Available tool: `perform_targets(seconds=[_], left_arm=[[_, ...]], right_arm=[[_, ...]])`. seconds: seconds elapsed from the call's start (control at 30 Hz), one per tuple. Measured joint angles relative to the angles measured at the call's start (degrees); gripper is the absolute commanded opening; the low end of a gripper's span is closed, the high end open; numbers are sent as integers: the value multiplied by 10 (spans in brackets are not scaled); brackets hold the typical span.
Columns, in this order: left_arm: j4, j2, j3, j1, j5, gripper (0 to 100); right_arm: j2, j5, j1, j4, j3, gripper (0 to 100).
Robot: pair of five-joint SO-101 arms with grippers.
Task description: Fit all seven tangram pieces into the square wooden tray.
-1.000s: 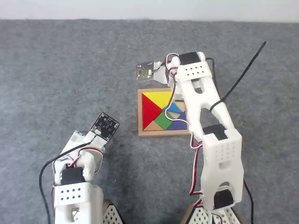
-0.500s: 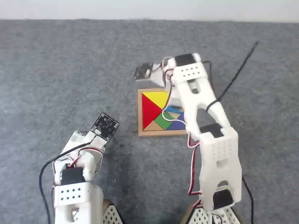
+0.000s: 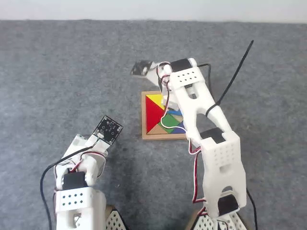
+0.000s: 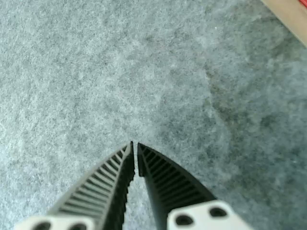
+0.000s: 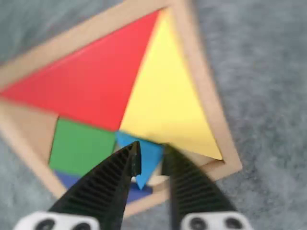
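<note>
The square wooden tray [image 3: 144, 135] lies at mid-table under the right arm [image 3: 187, 79]. It holds a red triangle [image 3: 153, 115], a yellow triangle [image 3: 157, 99], a green square [image 3: 168, 123] and a dark blue piece [image 3: 178, 129]. In the right wrist view, my right gripper [image 5: 151, 152] hovers just above the tray [image 5: 201, 81], slightly open. A light blue triangle [image 5: 148, 155] shows in the gap, next to the yellow triangle [image 5: 165, 110], the red triangle [image 5: 91, 86] and the green square [image 5: 81, 148]. My left gripper [image 4: 135, 143] is shut and empty over bare felt, near the table's front left.
Grey felt covers the table. A corner of the tray [image 4: 293, 13] shows in the left wrist view. The left arm [image 3: 79, 184] sits low at the front left. A black cable [image 3: 235, 72] trails from the right arm.
The right arm's wrist has swung leftward over the tray, covering more of the pieces on its right side. The left arm has not moved.
</note>
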Motion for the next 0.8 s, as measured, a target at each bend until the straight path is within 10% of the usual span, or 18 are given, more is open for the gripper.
perform_targets(seconds=[0.3,0.8], left_arm=[[0,0,0,0,0,12],[0,0,0,0,0,12]], right_arm=[[0,-193,-1,-55,0,6],[23,-74,-17,39,0,6]])
